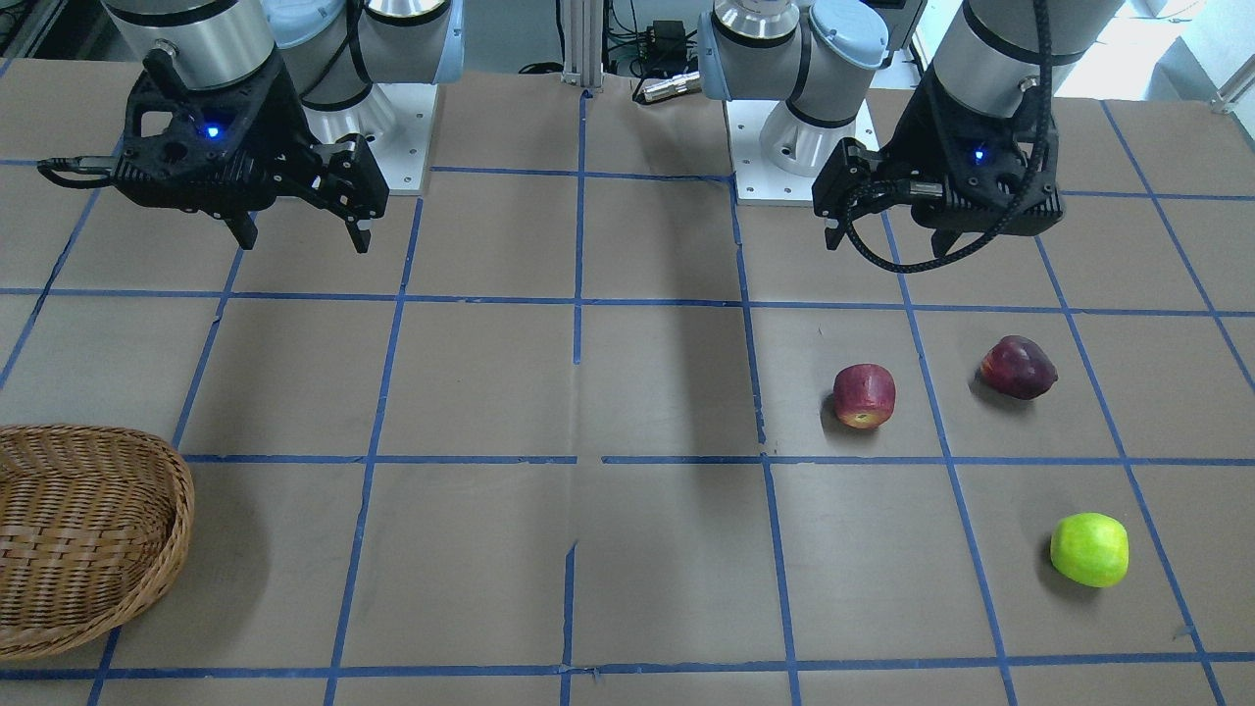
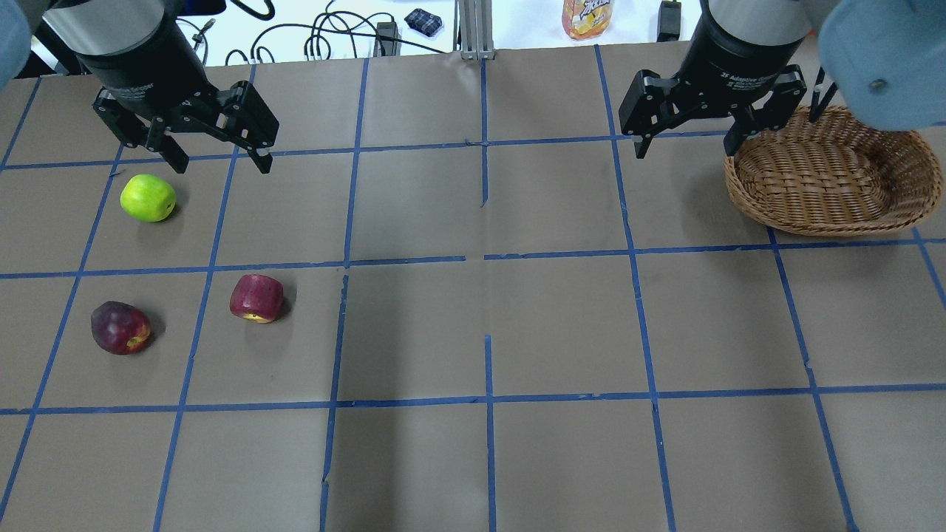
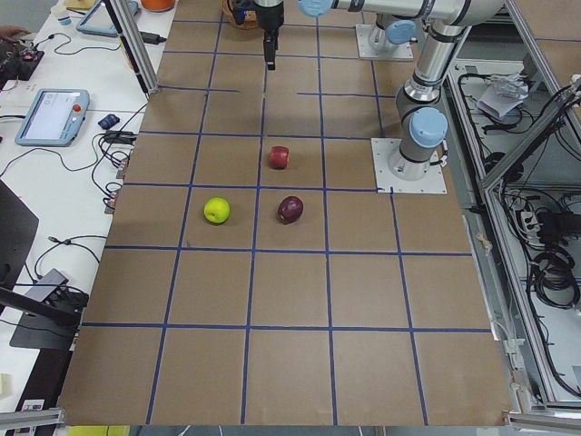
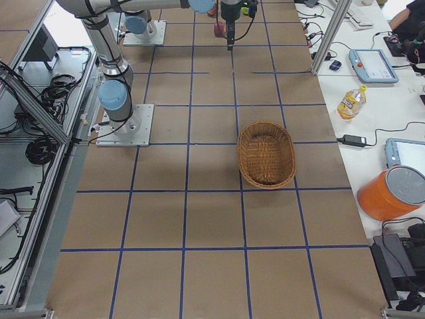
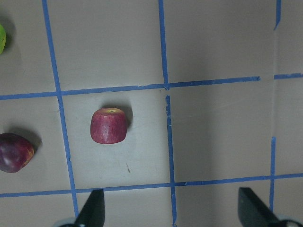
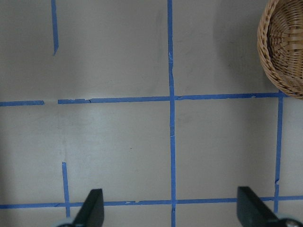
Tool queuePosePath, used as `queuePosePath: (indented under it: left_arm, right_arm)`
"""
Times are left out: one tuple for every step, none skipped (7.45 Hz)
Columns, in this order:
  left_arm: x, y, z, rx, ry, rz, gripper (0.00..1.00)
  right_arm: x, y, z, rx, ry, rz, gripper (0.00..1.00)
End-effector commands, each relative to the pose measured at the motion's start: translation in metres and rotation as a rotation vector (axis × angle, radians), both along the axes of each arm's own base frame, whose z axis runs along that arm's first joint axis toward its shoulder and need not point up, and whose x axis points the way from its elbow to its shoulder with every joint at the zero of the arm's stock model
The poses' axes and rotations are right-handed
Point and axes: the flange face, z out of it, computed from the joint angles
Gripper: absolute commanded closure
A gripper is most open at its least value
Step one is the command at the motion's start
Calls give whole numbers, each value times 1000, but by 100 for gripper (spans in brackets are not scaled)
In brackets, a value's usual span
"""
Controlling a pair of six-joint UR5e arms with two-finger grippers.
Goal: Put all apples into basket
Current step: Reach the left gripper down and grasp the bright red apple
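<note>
Although the task calls for the basket (image 2: 835, 222), all three apples are seen lying on the table (image 2: 488, 458), well apart from it and all on the side of the left gripper (image 2: 220, 159). The red apple (image 2: 256, 298), marked with a yellowish patch, is found ahead of that gripper, away from the robot's base and a little to the robot's left of the gap between the fingers. The maroon apple (image 2: 120, 327) is placed farther to the gripper's left, apart from the red one. The green apple (image 2: 148, 197) is set farthest ahead and to the left, apart from both. The left gripper is held in the air above the table and is released, its jaws spread wide with nothing between them. The basket, an oval of woven brown wicker, is set ahead of the right gripper (image 2: 687, 144) and to the robot's right of it. Only part of its curved rim is caught in the upper corner of the right wrist view. The right gripper is likewise raised and released, its jaws wide apart, and only table surface is shown between its fingers. The table is covered in brown paper and divided into squares by blue tape lines (image 2: 488, 255). Past both grippers, beyond the table's far edge, cables (image 2: 318, 44) and a yellow-orange bottle (image 2: 587, 16) are seen on a white bench.
</note>
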Motion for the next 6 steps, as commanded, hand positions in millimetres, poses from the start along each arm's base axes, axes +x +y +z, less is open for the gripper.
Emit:
queuePosePath:
  left_arm:
    - [0,0,-1,2,2,1,0]
    - [2,0,-3,6,10,2,0]
    - [3,-2,-5,10,13,4,0]
    - [10,-5,-18,41,12,-4,0]
    - [42,-11,-63,118,22,53,0]
    - [90,-16,-112,131,46,42,0]
  right_arm:
    - [0,0,1,-1,-2,0,0]
    - [0,0,0,0,-1,0,0]
    - [0,1,0,2,-1,0,0]
    - [0,0,0,0,-1,0,0]
    - [0,0,0,0,-1,0,0]
    - [0,0,0,0,-1,0,0]
